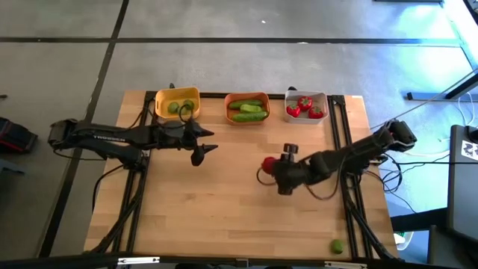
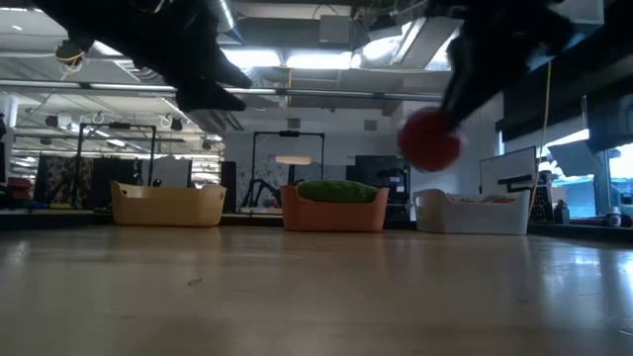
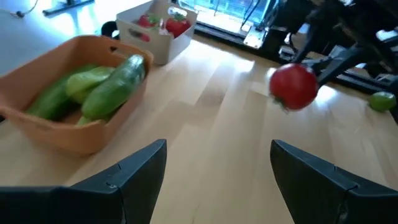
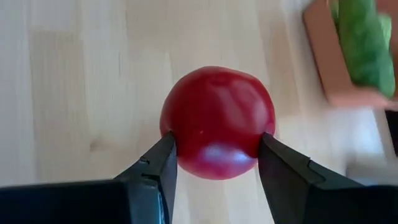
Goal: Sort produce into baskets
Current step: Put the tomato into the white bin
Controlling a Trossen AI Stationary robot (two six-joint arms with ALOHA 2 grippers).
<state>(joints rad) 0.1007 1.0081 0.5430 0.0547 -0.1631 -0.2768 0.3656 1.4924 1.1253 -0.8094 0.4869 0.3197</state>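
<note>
My right gripper [image 1: 267,166] is shut on a round red tomato [image 4: 217,122], held above the middle of the table; the tomato also shows in the low view [image 2: 429,138] and the left wrist view [image 3: 293,86]. My left gripper [image 1: 203,149] is open and empty, in front of the yellow basket [image 1: 177,103], which holds limes. The orange basket [image 1: 246,109] holds green cucumbers [image 3: 112,90]. The white basket [image 1: 305,106] holds tomatoes. One lime [image 1: 337,246] lies on the table near the front right corner. My right gripper pinches the tomato's two opposite sides [image 4: 176,140] between its two fingers. The fingers come from the table's right side. The tomato is lifted clear of the table.
The three baskets stand in a row along the table's far edge. Dark rails [image 1: 340,127] and cables run along the table's left and right sides. Bare wood lies between the grippers and the near edge.
</note>
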